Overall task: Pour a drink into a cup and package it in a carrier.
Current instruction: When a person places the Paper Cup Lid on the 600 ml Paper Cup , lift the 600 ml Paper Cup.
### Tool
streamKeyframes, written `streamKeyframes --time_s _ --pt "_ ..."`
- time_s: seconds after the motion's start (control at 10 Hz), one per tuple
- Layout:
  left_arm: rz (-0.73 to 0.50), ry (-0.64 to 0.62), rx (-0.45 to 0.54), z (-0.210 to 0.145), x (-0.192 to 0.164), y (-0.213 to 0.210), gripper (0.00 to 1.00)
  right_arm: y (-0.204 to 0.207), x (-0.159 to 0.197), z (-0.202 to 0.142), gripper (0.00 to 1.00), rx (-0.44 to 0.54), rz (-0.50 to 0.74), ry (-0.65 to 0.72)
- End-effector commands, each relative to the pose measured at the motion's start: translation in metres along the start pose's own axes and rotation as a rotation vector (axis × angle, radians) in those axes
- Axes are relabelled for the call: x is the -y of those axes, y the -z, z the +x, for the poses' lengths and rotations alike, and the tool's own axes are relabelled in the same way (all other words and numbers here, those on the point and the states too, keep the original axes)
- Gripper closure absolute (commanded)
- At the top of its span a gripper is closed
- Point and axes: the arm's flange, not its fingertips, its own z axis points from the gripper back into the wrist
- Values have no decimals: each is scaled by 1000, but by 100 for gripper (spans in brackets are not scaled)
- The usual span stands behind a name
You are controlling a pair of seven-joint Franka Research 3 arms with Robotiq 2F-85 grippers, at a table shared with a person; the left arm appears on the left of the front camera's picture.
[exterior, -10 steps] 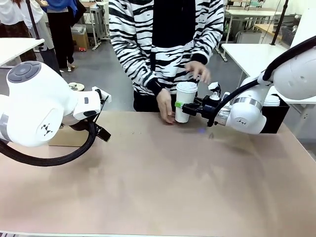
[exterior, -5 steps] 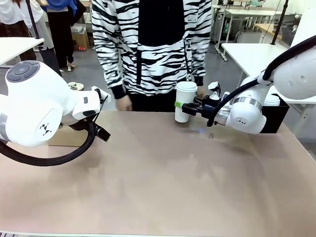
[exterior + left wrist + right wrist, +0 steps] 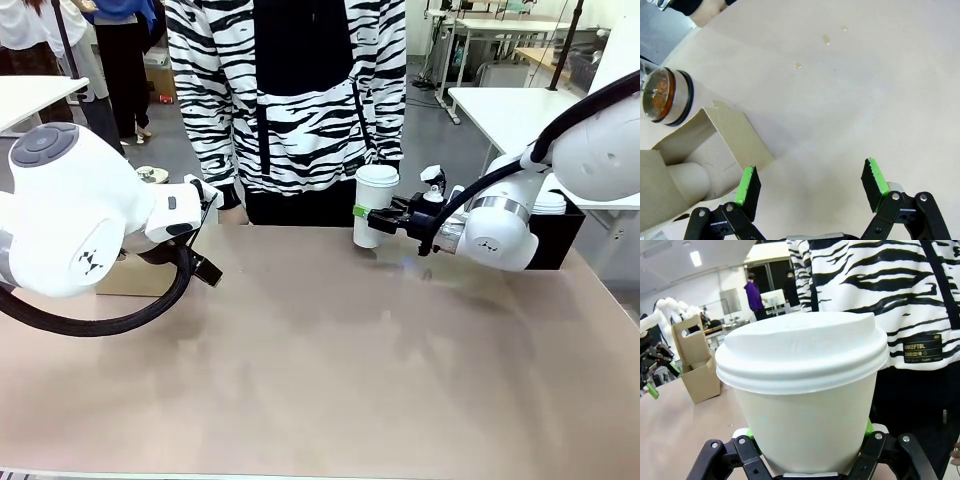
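Change since earlier: person's hands gone from cup [image 3: 376, 203]; person [image 3: 285, 100] shifted toward 11 o'clock, standing back from far edge.
Front, right gripper [image 3: 370, 217]: clenched on cup's lower half, reaching in from 3 o'clock.
Front, cup: upright, lidded, at 12-to-1 o'clock of table [image 3: 350, 380], near far edge; lifted or resting, cannot tell.
Front, left gripper [image 3: 208, 232]: released, empty, parked at 9 o'clock just in front of carrier [image 3: 125, 280].
Left wrist, left gripper [image 3: 810, 182]: jaws wide apart, nothing between.
Left wrist, carrier [image 3: 735, 137]: at 8 o'clock, flap just beside one green pad [image 3: 746, 184].
Left wrist, drink [image 3: 657, 95]: amber, in jug [image 3: 682, 97] at 9 o'clock beyond carrier; droplets [image 3: 826, 39] on table at 12 o'clock.
Right wrist, right gripper [image 3: 809, 434]: pads on both sides of cup [image 3: 805, 400]; lid [image 3: 800, 347] looks seated; fill level hidden.
Right wrist, carrier [image 3: 695, 365]: at 9 o'clock, well apart.
Risk, squeeze: paper wall buckling, lid popping, spill.
Risk, transfer: long sweep toward 9 o'clock; tilt or slip likely to slosh.
Risk, placement: cup base catching hole rim or handle; parked left arm crowding carrier.
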Motion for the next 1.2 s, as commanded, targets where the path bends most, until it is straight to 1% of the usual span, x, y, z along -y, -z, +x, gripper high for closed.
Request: streamKeyframes --time_s 0.0,1.1 --pt "-2 0 2 0 0 -1 0 2 -1 7 20 6 0 -2" --pt "-2 0 2 0 0 -1 0 2 -1 7 20 6 0 -2"
